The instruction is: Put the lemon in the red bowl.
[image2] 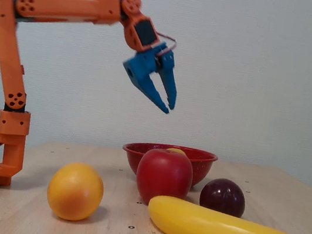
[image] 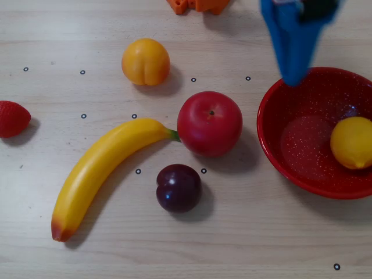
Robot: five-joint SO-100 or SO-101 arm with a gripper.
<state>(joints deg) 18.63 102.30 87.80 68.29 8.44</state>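
One lemon (image: 352, 142) lies inside the red bowl (image: 279, 145).
The gripper (image2: 168, 106) hangs high above, jaws nearly closed, empty; the lemon looks light, smooth, rigid: grip its middle.

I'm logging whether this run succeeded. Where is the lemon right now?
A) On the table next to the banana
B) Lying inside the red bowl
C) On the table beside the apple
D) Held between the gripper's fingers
B: in the overhead view the lemon lies inside the red bowl, and the gripper hangs empty well above it.
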